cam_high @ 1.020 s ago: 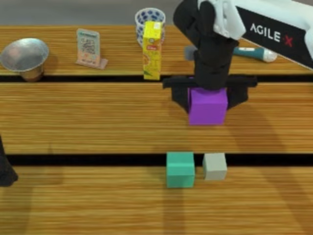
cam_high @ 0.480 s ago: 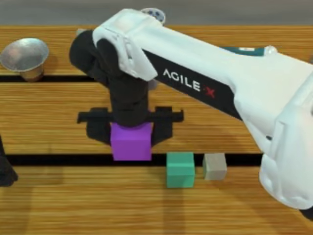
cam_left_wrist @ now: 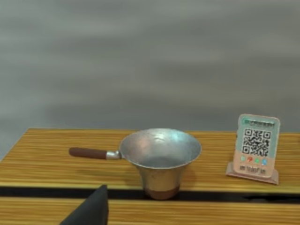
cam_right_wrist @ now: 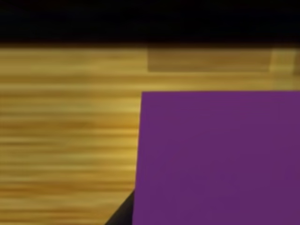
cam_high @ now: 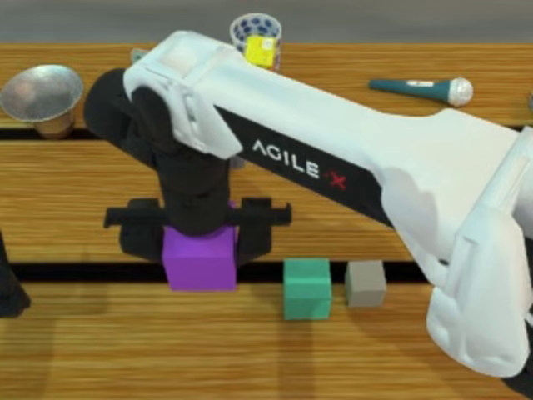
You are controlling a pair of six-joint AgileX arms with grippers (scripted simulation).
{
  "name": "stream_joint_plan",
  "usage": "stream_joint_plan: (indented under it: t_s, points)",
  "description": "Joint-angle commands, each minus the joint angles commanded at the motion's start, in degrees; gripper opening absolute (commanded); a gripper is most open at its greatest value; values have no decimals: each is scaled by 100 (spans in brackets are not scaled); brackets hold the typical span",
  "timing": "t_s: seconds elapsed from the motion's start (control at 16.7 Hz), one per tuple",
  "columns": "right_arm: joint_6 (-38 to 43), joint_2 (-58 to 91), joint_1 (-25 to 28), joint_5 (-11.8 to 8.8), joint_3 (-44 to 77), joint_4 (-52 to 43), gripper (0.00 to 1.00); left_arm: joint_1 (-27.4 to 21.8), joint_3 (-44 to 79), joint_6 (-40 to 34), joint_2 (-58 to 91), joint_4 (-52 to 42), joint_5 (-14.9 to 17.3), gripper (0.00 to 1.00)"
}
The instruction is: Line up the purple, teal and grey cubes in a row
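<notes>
My right gripper (cam_high: 198,243) is shut on the purple cube (cam_high: 200,263), which it holds over the dark groove to the left of the teal cube (cam_high: 306,287). A gap separates those two cubes. Just right of the teal cube, the small grey cube (cam_high: 366,282) rests on the table. In the right wrist view the purple cube (cam_right_wrist: 215,159) fills the lower right of the picture, with one dark finger (cam_right_wrist: 124,213) against its side. My left gripper (cam_high: 8,292) stays parked at the table's left edge.
A metal pan (cam_high: 40,93) with a brown handle (cam_left_wrist: 89,153) stands at the back left, near a QR-code sign (cam_left_wrist: 253,147). A yellow carton (cam_high: 261,52), a patterned cup (cam_high: 250,27) and a teal microphone (cam_high: 420,87) lie along the back. Dark grooves cross the table.
My right arm has carried the purple cube from the middle of the table forward and to the left, past the teal cube. The teal and grey cubes have not moved.
</notes>
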Motion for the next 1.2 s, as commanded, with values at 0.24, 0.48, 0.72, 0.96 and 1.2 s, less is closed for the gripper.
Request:
stream_joint_plan:
  t_s: [0.24,0.48,0.72,0.96,1.2]
  points:
    - [-7,30,-2,7,-595,630,0,0,0,0,0,0,0,100]
    - [-14,100,13,7,-1324,1408,0,0,0,0,0,0,0,100]
    - [-12,112,15,9,-1393,1478,0,0,0,0,0,0,0,100]
    - [-12,112,15,9,-1393,1478,23,0,0,0,0,0,0,100]
    - [-12,112,15,9,-1393,1478,53,0,0,0,0,0,0,100]
